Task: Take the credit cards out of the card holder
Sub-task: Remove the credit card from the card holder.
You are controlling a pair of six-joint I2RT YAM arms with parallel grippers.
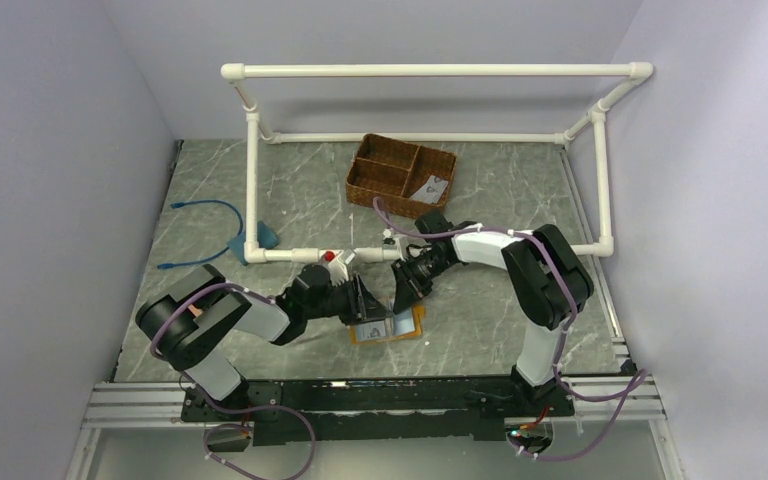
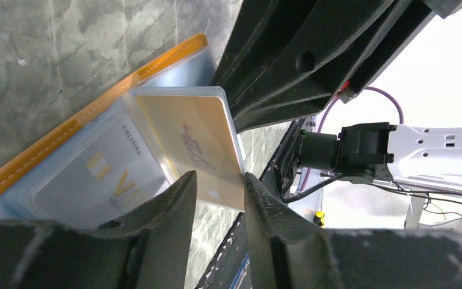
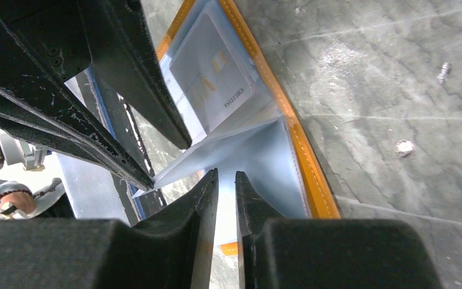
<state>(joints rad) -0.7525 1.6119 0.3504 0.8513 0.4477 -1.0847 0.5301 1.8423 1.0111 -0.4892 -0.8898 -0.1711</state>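
Right jaws stand nearly shut and empty behind one clear inner leaf [image 3: 258, 150] of the card holder [image 1: 390, 327], which stands up like a page. This apparently exposes the pocket's mouth while the other arm works. Left jaws are part open, lined up over the free corner of the yellowish card [image 2: 186, 132] in that raised leaf. They clamp nothing that I can see, and look posed to close on the card and draw it out. The card holder lies spread open on the bench [image 1: 300, 190] between the two arms, near the front edge. It is mustard-orange leather with pale stitching round the rim and translucent blue-grey sleeves inside. Another of the credit cards, a grey-white card [image 2: 105, 174] with gold markings, sits flat in the lower sleeve, fully pocketed. Farther back, a wicker basket [image 1: 400, 168] holds a pale card [image 1: 430, 187] in its right compartment.
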